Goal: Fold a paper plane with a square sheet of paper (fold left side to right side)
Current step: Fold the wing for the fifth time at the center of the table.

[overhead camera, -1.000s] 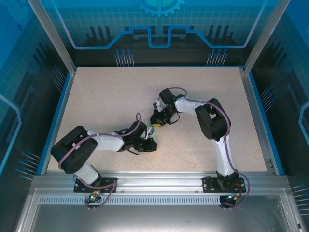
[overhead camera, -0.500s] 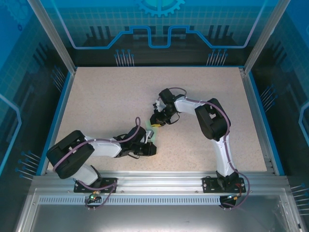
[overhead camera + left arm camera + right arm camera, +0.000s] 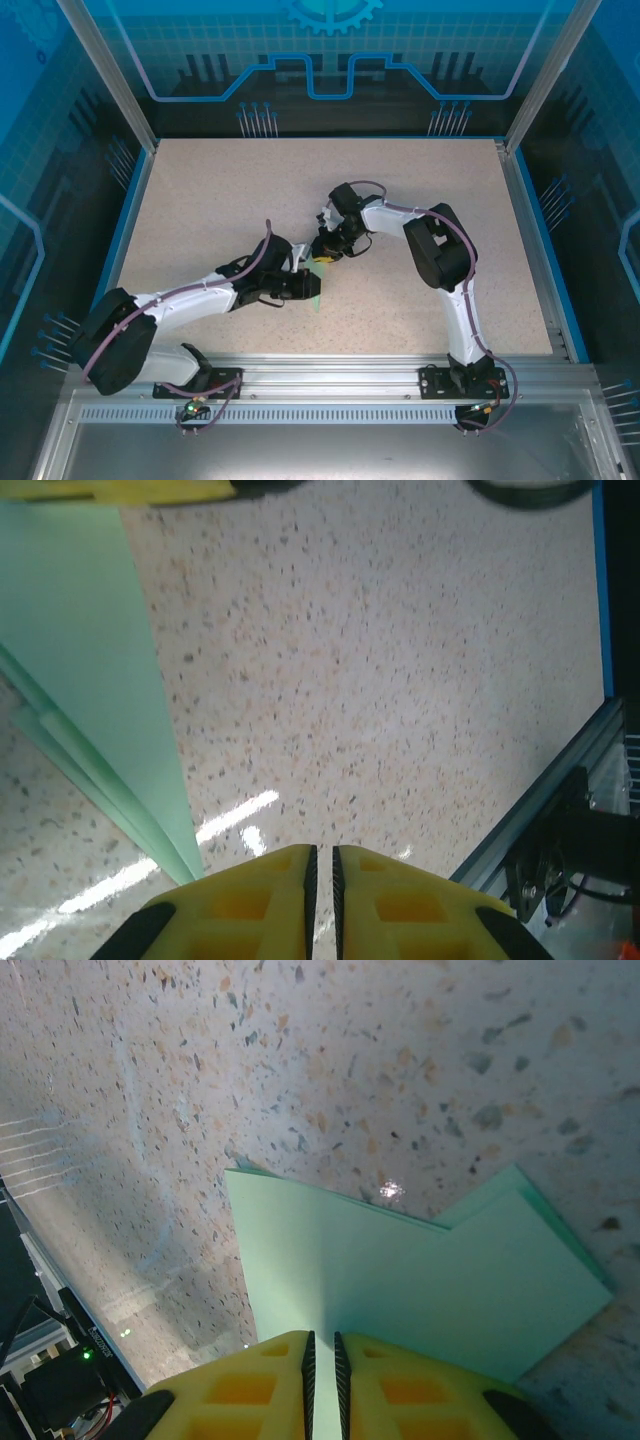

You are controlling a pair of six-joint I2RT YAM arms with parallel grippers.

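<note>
Evidently the clenched right tool [image 3: 322,1340] pinned the folded sheet of paper [image 3: 400,1280] to the bench [image 3: 300,1060], so the left tool [image 3: 322,852], clenched and empty, could crease its edge.

I had the left arm [image 3: 185,300] stretched low toward the centre, the left gripper [image 3: 321,852] with its jaws pressed almost together. The right arm [image 3: 440,250] was bent at the elbow, the right gripper [image 3: 322,1336] pointing down, jaws likewise closed
</note>
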